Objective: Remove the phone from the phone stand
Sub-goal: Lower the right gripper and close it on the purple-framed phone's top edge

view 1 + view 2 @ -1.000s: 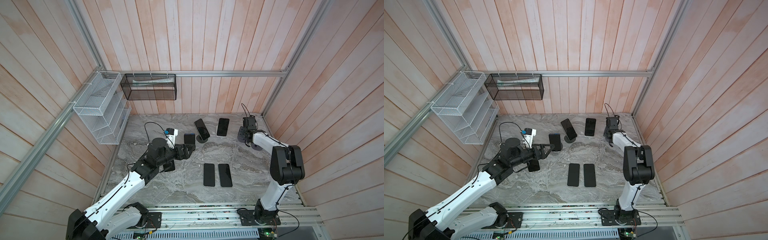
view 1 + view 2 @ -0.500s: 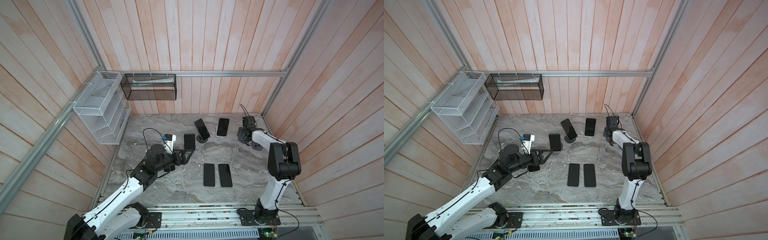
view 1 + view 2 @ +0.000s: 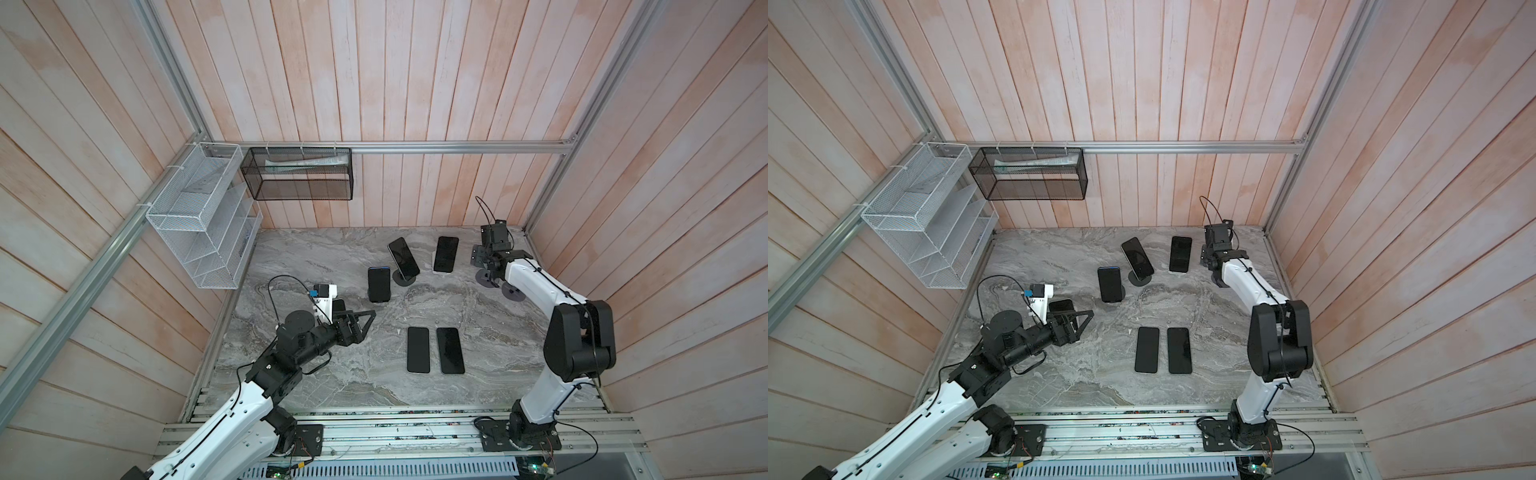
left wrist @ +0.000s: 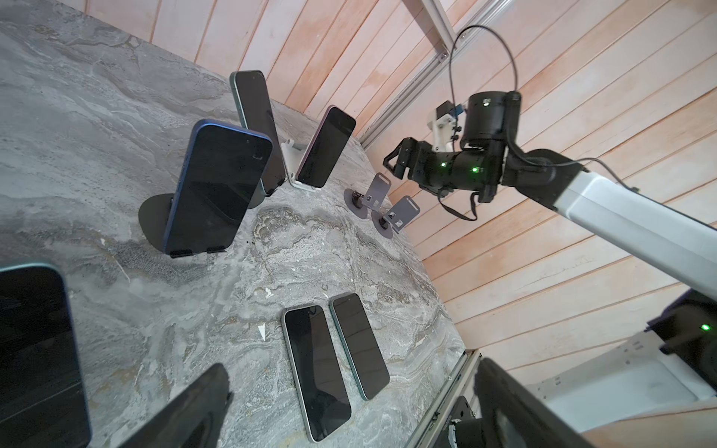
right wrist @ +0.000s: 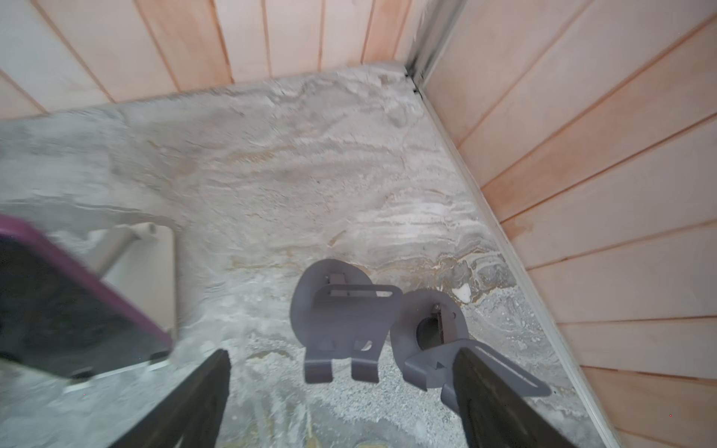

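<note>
right claw (image 5: 341,358) spread | grey stand (image 5: 345,322) beside second grey stand (image 5: 426,364) | purple-edged phone (image 5: 70,310) blurred, perhaps propped

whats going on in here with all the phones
Two robot arms are moving over a table with phones. Two flat phones lie at the front, and three propped phones sit on stands farther back. The right end effector hangs open over two empty grey stands. The left end effector is open too, holding nothing, beside another phone.

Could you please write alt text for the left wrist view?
A blue phone, a teal phone and a purple phone lean on phone stands on a marble table; two more phones lie flat side by side. The right claw hovers near two empty grey stands.
</note>
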Available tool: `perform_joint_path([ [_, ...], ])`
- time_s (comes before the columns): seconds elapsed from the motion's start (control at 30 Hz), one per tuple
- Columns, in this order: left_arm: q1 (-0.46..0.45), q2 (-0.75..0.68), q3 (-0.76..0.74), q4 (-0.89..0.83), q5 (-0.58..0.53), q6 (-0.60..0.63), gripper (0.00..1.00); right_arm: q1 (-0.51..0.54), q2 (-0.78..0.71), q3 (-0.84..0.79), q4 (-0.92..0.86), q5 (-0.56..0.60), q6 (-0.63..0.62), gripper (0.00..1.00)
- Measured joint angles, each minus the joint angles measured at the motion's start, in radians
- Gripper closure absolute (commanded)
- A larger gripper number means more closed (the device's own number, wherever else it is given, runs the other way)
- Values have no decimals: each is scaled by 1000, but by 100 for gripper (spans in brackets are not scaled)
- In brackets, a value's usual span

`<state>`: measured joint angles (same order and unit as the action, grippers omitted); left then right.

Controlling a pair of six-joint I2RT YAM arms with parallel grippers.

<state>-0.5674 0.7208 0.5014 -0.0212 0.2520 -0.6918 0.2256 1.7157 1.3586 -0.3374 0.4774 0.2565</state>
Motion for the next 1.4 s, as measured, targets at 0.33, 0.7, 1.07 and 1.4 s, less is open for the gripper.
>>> perform_joint_path([
  [0.33, 0, -29, -17, -13, -76, -25, 0, 145, -16, 86, 11, -53, 2, 7],
  [0.7, 0, -21, -16, -43, -126, -24, 0, 145, 300, 414, -30, -108, 7, 2],
  [1.07, 0, 15, 0, -45, -142, -11, 0, 145, 433, 589, -113, -45, 85, 3],
  [1.4, 0, 29, 2, -45, -153, 0, 0, 147, 472, 582, -77, -33, 140, 4],
])
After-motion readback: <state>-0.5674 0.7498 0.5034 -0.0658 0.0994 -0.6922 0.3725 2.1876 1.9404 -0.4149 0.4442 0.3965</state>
